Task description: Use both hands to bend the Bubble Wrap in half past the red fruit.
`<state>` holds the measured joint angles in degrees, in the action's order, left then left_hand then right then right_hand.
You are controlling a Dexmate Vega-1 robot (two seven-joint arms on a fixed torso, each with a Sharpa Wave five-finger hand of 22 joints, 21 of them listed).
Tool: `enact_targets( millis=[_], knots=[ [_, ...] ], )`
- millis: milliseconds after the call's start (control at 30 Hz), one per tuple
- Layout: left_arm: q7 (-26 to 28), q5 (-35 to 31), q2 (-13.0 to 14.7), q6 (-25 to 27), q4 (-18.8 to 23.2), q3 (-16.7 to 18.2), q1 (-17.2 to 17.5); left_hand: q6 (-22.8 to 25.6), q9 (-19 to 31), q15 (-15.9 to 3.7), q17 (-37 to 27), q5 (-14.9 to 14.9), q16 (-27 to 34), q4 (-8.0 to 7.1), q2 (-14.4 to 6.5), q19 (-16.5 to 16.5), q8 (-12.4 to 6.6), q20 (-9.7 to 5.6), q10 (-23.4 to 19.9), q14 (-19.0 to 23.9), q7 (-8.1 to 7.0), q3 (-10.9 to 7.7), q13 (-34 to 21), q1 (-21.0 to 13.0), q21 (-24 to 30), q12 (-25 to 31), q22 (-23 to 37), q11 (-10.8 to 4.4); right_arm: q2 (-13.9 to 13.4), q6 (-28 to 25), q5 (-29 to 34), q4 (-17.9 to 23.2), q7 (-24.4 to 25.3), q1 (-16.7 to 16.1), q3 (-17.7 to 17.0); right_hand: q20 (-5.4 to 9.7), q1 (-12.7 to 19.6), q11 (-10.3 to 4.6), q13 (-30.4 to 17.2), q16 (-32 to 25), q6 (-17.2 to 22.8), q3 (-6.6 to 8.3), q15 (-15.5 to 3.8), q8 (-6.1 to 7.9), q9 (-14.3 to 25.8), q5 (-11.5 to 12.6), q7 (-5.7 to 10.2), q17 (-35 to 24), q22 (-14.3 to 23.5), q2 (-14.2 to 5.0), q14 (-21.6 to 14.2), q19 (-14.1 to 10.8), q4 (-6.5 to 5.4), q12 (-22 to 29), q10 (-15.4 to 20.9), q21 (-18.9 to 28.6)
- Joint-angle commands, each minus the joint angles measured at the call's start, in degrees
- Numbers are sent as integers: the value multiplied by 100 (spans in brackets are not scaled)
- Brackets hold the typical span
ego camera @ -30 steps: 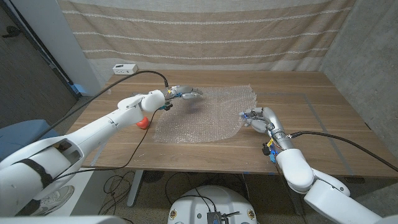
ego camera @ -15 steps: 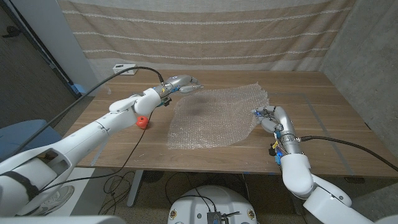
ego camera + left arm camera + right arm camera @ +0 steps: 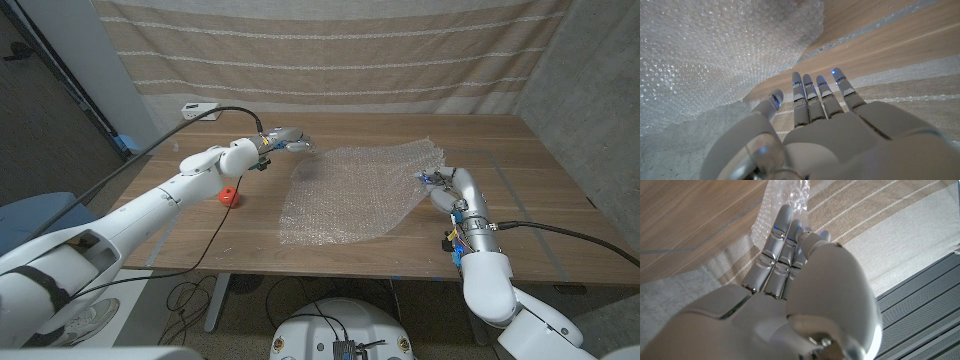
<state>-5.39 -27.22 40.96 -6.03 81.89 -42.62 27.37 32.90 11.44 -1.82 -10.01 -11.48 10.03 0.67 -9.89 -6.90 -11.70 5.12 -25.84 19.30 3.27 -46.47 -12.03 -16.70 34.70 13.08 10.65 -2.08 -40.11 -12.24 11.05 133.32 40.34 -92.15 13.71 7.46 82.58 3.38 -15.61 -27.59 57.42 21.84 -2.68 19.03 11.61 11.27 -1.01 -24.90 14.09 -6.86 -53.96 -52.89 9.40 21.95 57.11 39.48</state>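
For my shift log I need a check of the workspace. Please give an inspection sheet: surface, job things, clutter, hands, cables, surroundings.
Surface: wooden table, tape lines on it.
Job things: Bubble Wrap lies spread out, unfolded; red fruit apart from it, on the robot's left.
Clutter: white box at the far edge.
Hands: left hand open, beside the wrap's far corner, holding nothing; right hand grips the wrap's edge.
Cables: black cable along the left arm.
Surroundings: striped curtain behind.

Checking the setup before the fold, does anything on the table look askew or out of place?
The bubble wrap lies skewed across the table, its right corner gripped by the right hand. The left hand is open beside its far left edge, holding nothing.
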Motion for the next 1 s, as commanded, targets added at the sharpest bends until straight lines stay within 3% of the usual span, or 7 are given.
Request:
enact_targets(
  millis=[33, 200, 467, 1000],
  knots=[
    [-1006, 319, -262, 85, -571, -436, -409, 326, -11, -50, -14, 45, 126, -5, -145, 6, -85, -8, -348, 163, 30, -2, 6, -119, -12, 103, 5, 24, 158, 228, 224, 135, -151, -254, -259, 209, 21, -1, -38, 4, 6, 20, -753, -29, 16, 42, 4, -38, 1, -21, -456, 37, -37, 19, -22, 52],
    [-1148, 386, -301, 151, -610, -535, -454, 339, -15, -85, 13, 44, 115, 2, -126, -13, -65, 3, -319, 201, 15, -39, 17, -143, -11, 70, 5, -26, 66, 279, 315, 96, -439, -77, -222, 204, 11, -20, -50, 29, 4, 19, -771, -51, 20, 48, 6, -55, -25, -4, -426, 69, -38, 11, -29, 88],
    [-1155, 479, -279, 194, -528, -565, -429, 191, -21, -44, 0, 63, 79, -84, -116, -21, 18, 7, -209, 102, 0, -22, 28, -106, -14, 3, 6, -9, -338, 92, 543, 147, -1258, 524, 50, 226, -25, -49, -47, 66, 20, 8, -774, -77, 25, 48, 45, -85, -58, 9, -368, 188, -56, -16, -32, 122],
    [-1124, 590, -238, 245, -411, -557, -379, 61, -25, -32, 9, 81, 51, -165, -113, -33, 78, 6, -102, 28, -3, -29, 38, -72, -18, -60, 7, -27, -777, 879, 1059, -24, -2134, 1629, 637, 260, -23, -93, -25, 97, 77, -4, -808, -100, 33, 43, 80, -137, -104, 45, -315, 280, -40, -54, -5, 206]
  ],
)
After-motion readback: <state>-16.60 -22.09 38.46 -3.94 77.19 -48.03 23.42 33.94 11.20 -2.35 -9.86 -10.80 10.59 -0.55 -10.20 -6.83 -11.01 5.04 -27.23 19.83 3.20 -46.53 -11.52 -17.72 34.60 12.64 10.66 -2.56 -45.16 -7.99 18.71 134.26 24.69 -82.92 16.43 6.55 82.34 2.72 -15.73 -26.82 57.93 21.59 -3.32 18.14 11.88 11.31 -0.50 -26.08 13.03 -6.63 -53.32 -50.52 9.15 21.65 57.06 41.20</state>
